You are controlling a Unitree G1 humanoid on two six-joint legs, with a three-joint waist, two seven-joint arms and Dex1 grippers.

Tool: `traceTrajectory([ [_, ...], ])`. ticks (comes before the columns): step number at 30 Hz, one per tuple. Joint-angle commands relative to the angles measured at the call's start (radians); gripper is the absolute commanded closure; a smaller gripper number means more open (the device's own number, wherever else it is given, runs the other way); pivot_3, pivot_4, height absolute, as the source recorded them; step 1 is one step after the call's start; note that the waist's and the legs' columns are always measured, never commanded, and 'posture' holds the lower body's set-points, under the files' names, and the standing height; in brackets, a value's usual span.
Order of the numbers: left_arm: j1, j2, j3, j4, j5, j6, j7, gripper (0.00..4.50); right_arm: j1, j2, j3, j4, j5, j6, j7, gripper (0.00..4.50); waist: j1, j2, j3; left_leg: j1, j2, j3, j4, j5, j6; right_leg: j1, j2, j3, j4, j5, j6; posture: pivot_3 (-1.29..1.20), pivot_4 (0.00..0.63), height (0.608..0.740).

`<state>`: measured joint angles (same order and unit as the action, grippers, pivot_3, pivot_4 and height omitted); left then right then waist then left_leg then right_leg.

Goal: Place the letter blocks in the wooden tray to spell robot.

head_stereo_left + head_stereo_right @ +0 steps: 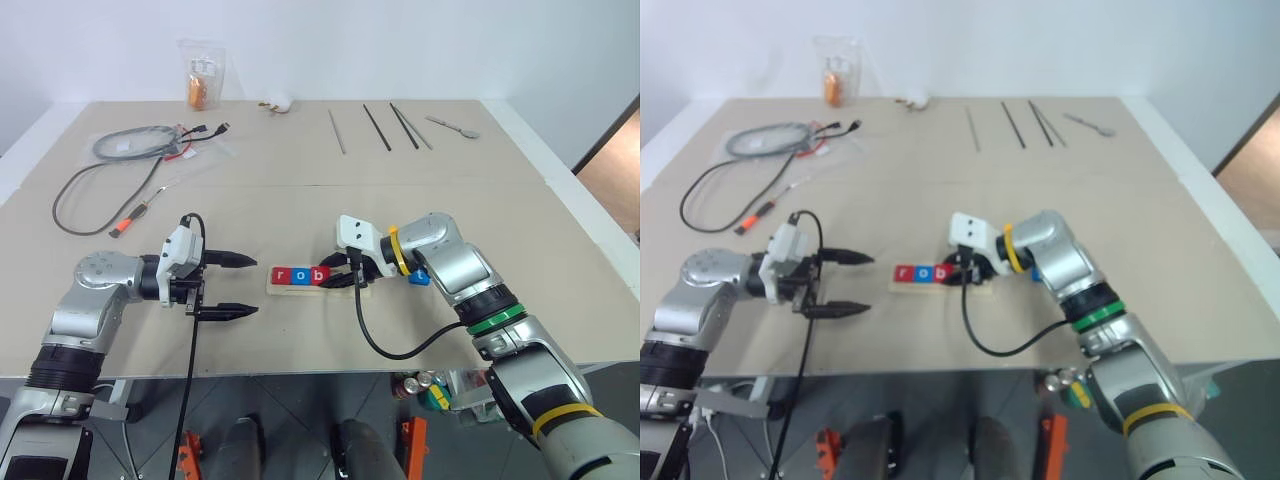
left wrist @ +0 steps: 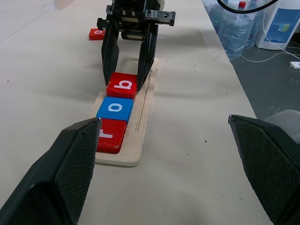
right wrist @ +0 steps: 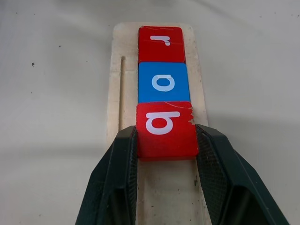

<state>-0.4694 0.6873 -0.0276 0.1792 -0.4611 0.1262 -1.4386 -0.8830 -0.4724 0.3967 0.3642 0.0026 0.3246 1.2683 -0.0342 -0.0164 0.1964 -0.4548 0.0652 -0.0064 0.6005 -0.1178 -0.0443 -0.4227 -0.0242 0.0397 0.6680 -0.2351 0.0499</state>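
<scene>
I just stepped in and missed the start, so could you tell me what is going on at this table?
The robot is spelling a word with letter blocks in the wooden tray. The red r and blue o already sit in it. The right end effector is shut on the red b, set right after the o. The left end effector hovers open beside the tray. Two more blocks, a red o and a blue one, lie on the table.

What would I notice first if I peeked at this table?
Probably the bright blocks r, o and b lined up in the wooden tray near the table's front. The right end effector pinches the red b from both sides, while the left end effector waits open beside the tray.
</scene>
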Motion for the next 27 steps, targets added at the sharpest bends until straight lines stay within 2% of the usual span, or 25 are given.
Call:
traceTrajectory([
  [1, -0.001, 0.005, 0.028, -0.016, -0.004, -0.014, 0.004, 0.0, -0.034, 0.002, -0.011, 0.001, -0.005, -0.015, 0.004, 3.3, 0.0, 0.0, 0.0, 0.0, 0.0, 0.0, 0.0, 0.0, 0.0, 0.0, 0.0, 0.0, 0.0, 0.0, 0.0, 0.0, 0.15, 0.74],
  [5, -0.002, 0.005, 0.028, -0.013, -0.002, -0.015, 0.005, 0.0, -0.039, 0.008, -0.009, 0.019, -0.008, -0.025, 0.004, 3.3, 0.0, 0.0, 0.0, 0.0, 0.0, 0.0, 0.0, 0.0, 0.0, 0.0, 0.0, 0.0, 0.0, 0.0, 0.0, 0.0, 0.15, 0.74],
  [7, -0.003, 0.004, 0.028, -0.013, -0.002, -0.016, 0.005, 0.0, -0.053, 0.018, -0.017, 0.043, -0.009, -0.029, -0.007, 2.24, -0.001, 0.0, 0.0, 0.0, 0.0, 0.0, 0.0, 0.0, 0.0, 0.0, 0.0, 0.0, 0.0, 0.0, 0.0, 0.0, 0.15, 0.74],
  [13, -0.01, 0.003, 0.026, -0.008, 0.001, -0.019, 0.005, 0.0, -0.087, 0.008, -0.032, 0.056, 0.006, -0.028, 0.022, 0.15, -0.001, 0.0, 0.0, 0.0, 0.0, 0.0, 0.0, 0.0, 0.0, 0.0, 0.0, 0.0, 0.0, 0.0, 0.0, 0.0, 0.15, 0.74],
  [18, -0.02, -0.001, 0.024, 0.006, 0.003, -0.022, 0.004, 0.0, -0.118, -0.004, -0.057, 0.092, 0.021, -0.034, 0.041, 0.06, -0.001, 0.0, 0.0, 0.0, 0.0, 0.0, 0.0, 0.0, 0.0, 0.0, 0.0, 0.0, 0.0, 0.0, 0.0, 0.0, 0.15, 0.74],
  [23, -0.025, -0.007, 0.021, 0.011, 0.005, -0.024, 0.001, 0.0, -0.186, -0.009, -0.137, 0.159, 0.063, -0.018, 0.017, 0.06, -0.001, 0.0, 0.0, 0.0, 0.0, 0.0, 0.0, 0.0, 0.0, 0.0, 0.0, 0.0, 0.0, 0.0, 0.0, 0.0, 0.15, 0.74],
  [27, -0.022, -0.01, 0.02, 0.01, 0.009, -0.026, 0.0, 0.0, -0.174, -0.009, -0.153, 0.153, 0.06, -0.009, -0.009, 0.06, -0.001, 0.0, 0.0, 0.0, 0.0, 0.0, 0.0, 0.0, 0.0, 0.0, 0.0, 0.0, 0.0, 0.002, 0.002, 0.0, 0.15, 0.74],
])
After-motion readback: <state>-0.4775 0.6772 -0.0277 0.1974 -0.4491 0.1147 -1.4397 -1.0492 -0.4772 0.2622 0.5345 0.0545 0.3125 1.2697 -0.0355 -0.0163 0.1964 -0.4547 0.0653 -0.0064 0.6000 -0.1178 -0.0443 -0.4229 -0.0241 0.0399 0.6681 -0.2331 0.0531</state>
